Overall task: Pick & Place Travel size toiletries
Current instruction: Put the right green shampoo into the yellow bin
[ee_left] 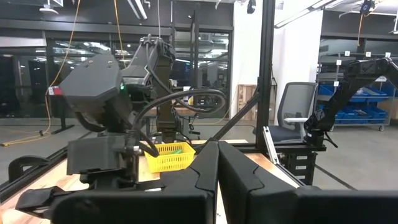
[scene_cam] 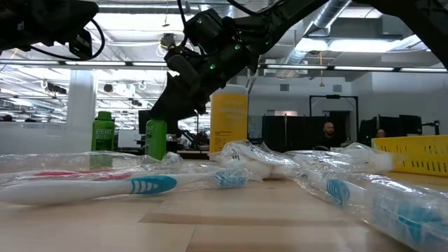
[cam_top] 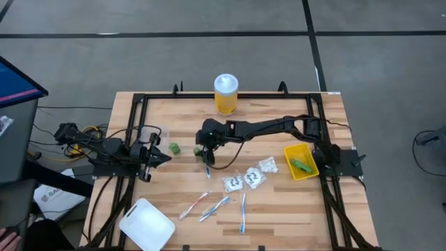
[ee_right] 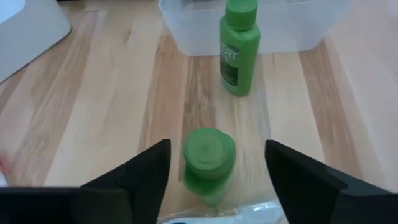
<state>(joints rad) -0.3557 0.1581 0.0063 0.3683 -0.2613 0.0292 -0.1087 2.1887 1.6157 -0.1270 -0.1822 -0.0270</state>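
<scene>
Clearly, the only print we can read sits on the green bottles: in the low view the farther one [scene_cam: 103, 131] shows white letters "PERT" near its cap, and the rest of that label is too small for us. In the right wrist view a second upright green bottle [ee_right: 239, 46] carries a dark label panel whose text we cannot make out. The white packets [cam_top: 245, 179] bear dark print that is also unreadable.

We see the right gripper [cam_top: 207, 155] reached out over the middle of the table, its fingers spread wide on either side of a small green bottle [ee_right: 209, 163] that stands upright, cap toward the camera, long axis vertical; we cannot tell whether the fingers touch it. Just beyond it the other bottle stands before a clear plastic tub [ee_right: 292, 25].

The left gripper [cam_top: 159, 157] rests at the table's left side, pointing toward the centre, its two fingers [ee_left: 239, 171] pressed together.

Toothbrushes [cam_top: 217, 205] in clear wrappers lie flat near the front edge, fanned out, their long axes running roughly front to back and slanted. One more green item [cam_top: 302, 166] lies in the yellow basket [cam_top: 293, 153] on the right. A tall yellow jar [cam_top: 226, 95] with a white lid stands at the back. A white tray [cam_top: 146, 224] sits at the front left corner.
</scene>
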